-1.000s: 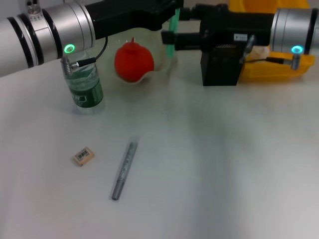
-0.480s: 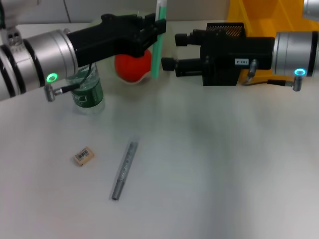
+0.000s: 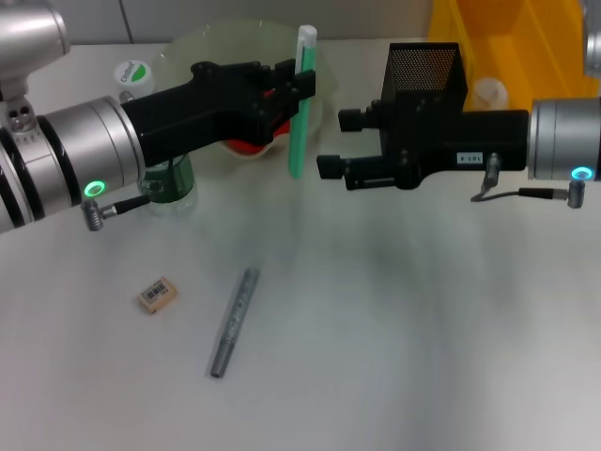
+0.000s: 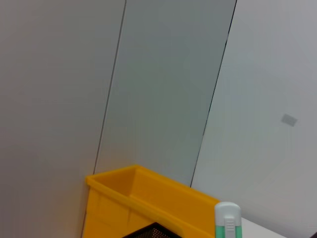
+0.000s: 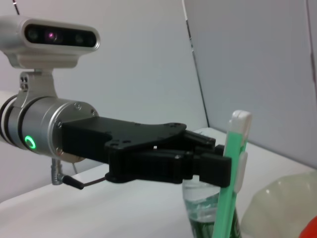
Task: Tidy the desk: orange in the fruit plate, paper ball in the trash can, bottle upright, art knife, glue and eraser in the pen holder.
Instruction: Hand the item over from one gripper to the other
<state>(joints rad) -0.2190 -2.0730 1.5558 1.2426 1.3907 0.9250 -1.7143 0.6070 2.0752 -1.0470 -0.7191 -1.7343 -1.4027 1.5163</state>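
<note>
Two end effectors face each other above the far half of the bench: the left end effector is clamped on a slim green stick, probably the glue, held upright in the air, and the right end effector waits just beside it with its jaws apart, empty. This looks like a hand-over on the way to the pen holder, which stands near the far edge behind the right arm, in front of the trash can. The main risk is timing: if the left lets go before the right has closed squarely, the stick can tip and drop onto the bench or into the fruit plate behind it. A grip taken off-centre could leave the stick tilted, so that it catches the holder's mesh rim. The left arm also passes close over the bottle, upright near the far left corner, and could knock it. The orange lies in the plate; the eraser and a grey pen-like tool, likely the art knife, lie apart on the near left part.
</note>
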